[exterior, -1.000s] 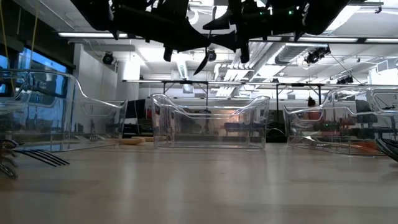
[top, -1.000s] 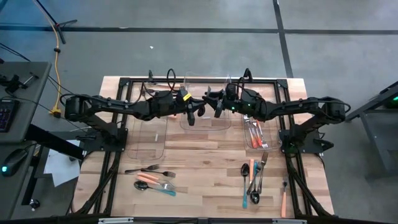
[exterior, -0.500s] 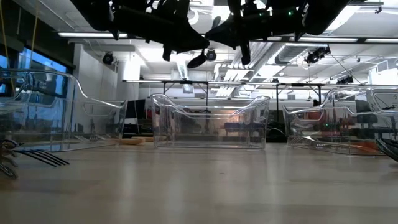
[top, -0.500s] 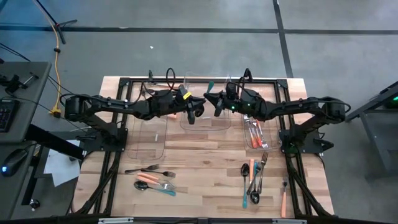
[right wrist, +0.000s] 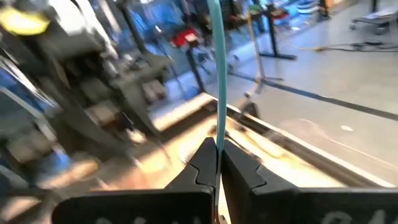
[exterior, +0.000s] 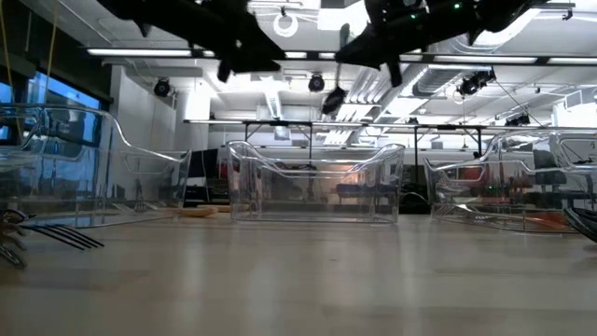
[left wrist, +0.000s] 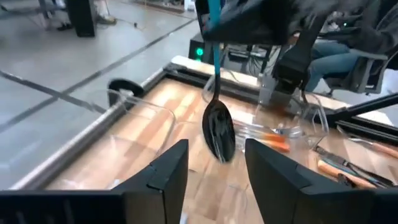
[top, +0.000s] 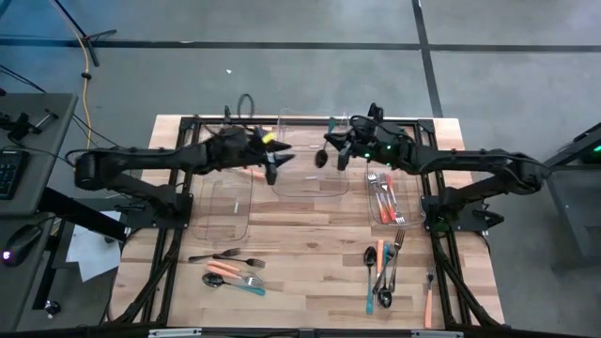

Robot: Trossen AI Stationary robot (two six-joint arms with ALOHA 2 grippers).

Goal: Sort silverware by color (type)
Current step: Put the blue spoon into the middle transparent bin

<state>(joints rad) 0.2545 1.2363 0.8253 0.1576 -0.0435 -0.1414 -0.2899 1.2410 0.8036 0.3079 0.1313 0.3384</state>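
Bins of clear plastic line the desk's far edge: a left bin (top: 230,202), a middle bin (top: 310,155) and a right bin (top: 385,202) with orange-handled cutlery (top: 383,195) in it. Loose silverware lies near the front edge, one cluster (top: 230,269) toward the front-left, another (top: 385,268) toward the front-right. My right gripper (top: 331,150) is pressed together on a teal-handled spoon (top: 324,150), hanging bowl-down above the middle bin. My left gripper (top: 272,161) hovers beside it, fingers (left wrist: 165,177) spread, holding nothing. Wooden desk (top: 310,272); grey floor around, ceiling lights in the room beyond.
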